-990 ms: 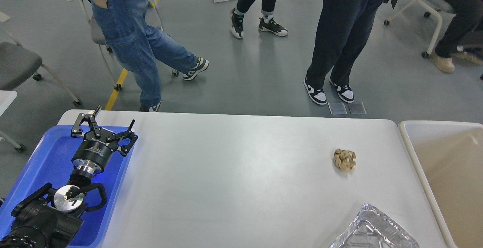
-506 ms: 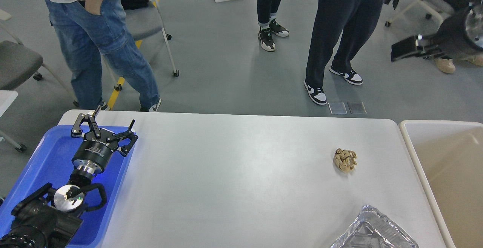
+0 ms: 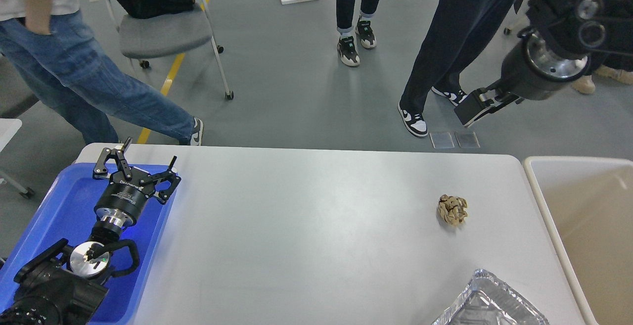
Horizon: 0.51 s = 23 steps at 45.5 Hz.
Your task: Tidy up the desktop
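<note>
The jaws of the left gripper (image 3: 141, 159) are spread wide apart with nothing between them; the gripper is held above the far right corner of a blue plastic tray (image 3: 59, 216) at the left end of the bench. Its black arm runs back toward the near left corner of the view, over the tray.

The right gripper (image 3: 474, 110) is seen at the far right, raised well above the floor beyond the bench; it appears as a single dark block, and whether its jaws are apart or together cannot be told.

The desktop (image 3: 306, 231), a pale grey-white bench with rounded corners, fills the middle of the view. A crumpled ball of brown paper (image 3: 452, 209) lies on it toward the right, well apart from both grippers. A crinkled foil tray (image 3: 487, 302) is cut off at the near edge, nearer than the paper ball. A beige bin with a cream rim (image 3: 536, 201) stands just beside the right end of the bench.

Beyond the bench, a grey chair (image 3: 163, 33) and several people's legs are seen on the grey floor.
</note>
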Motion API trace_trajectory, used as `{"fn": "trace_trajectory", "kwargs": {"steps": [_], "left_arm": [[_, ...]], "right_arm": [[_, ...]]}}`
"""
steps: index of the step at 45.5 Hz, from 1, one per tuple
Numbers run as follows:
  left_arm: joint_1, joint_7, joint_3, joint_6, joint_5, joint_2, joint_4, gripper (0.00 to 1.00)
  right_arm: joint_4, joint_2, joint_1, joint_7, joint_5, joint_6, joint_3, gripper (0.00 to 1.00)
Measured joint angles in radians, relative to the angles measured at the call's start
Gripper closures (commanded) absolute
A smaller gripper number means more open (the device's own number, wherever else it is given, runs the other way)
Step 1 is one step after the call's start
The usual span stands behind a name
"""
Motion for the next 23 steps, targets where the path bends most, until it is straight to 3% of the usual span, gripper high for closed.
{"fn": "trace_trajectory", "kwargs": {"steps": [7, 23], "left_arm": [[0.000, 0.000, 0.000, 0.000, 0.000, 0.000, 0.000, 0.00], [0.000, 0.000, 0.000, 0.000, 0.000, 0.000, 0.000, 0.00]], "right_arm": [[0.039, 0.094, 0.042, 0.014, 0.076, 0.014, -0.064, 0.00], [0.059, 0.151, 0.081, 0.018, 0.249, 0.090, -0.233, 0.00]]}}
